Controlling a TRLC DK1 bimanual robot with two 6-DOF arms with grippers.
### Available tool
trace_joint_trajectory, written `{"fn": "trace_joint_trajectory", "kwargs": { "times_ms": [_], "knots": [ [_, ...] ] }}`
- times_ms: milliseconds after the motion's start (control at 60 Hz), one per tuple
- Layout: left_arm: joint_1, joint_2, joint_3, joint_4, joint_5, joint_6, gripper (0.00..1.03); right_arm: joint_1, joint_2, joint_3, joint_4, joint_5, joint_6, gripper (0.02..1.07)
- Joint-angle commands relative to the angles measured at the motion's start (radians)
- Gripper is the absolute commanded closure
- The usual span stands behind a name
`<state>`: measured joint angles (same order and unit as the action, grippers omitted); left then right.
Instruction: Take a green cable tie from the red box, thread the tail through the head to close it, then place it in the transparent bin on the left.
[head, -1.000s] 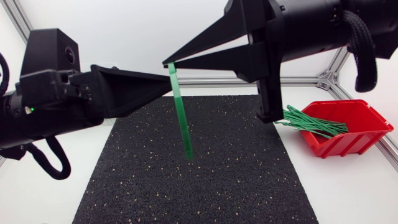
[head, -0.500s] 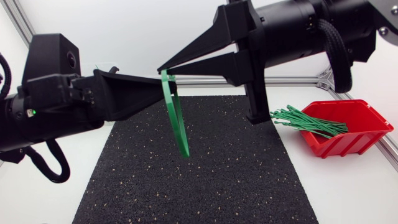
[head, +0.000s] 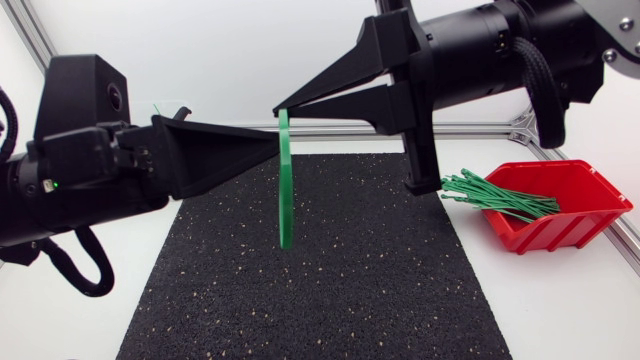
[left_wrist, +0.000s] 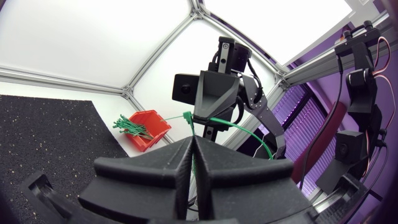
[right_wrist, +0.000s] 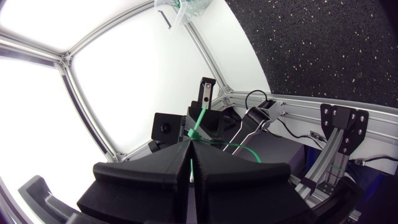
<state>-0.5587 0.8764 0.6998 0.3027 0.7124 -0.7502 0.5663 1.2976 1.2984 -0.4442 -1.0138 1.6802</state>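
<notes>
1. Slanted half a second ago, the green cable tie now hangs nearly plumb below the jaws.
2. Right jaws pinch its top end, and left jaws are closed on it just beneath them.
3. Under both jaws lies a black speckled mat on the white bench.
4. Behind the right jaws, beside the mat, stands the red box of spare ties.

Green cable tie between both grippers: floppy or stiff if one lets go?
Probably springy, not limp: the cable tie hangs in a smooth bow below the left gripper and right gripper, no kinks. Likely very light: a thin, narrow strip. Released at one end, it may flick straight, like the spare ties in the red box.
</notes>
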Motion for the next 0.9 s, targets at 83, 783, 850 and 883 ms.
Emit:
{"fn": "trace_joint_trajectory", "kwargs": {
  "times_ms": [83, 783, 850, 883],
  "knots": [
    [-0.010, -0.034, -0.002, 0.006, 0.001, 0.018, 1.00, -0.008, 0.025, -0.022, 0.007, 0.017, 0.041, 1.01],
    [0.017, -0.033, 0.012, -0.028, -0.031, 0.052, 1.00, 0.080, -0.066, -0.014, 0.058, 0.006, 0.006, 0.43],
    [0.031, -0.033, 0.020, -0.031, -0.030, 0.057, 1.00, 0.069, -0.078, -0.021, 0.058, 0.007, 0.004, 0.43],
    [0.048, -0.033, 0.026, -0.033, -0.028, 0.061, 1.00, 0.056, -0.083, -0.024, 0.055, 0.007, 0.004, 0.43]
  ]
}}
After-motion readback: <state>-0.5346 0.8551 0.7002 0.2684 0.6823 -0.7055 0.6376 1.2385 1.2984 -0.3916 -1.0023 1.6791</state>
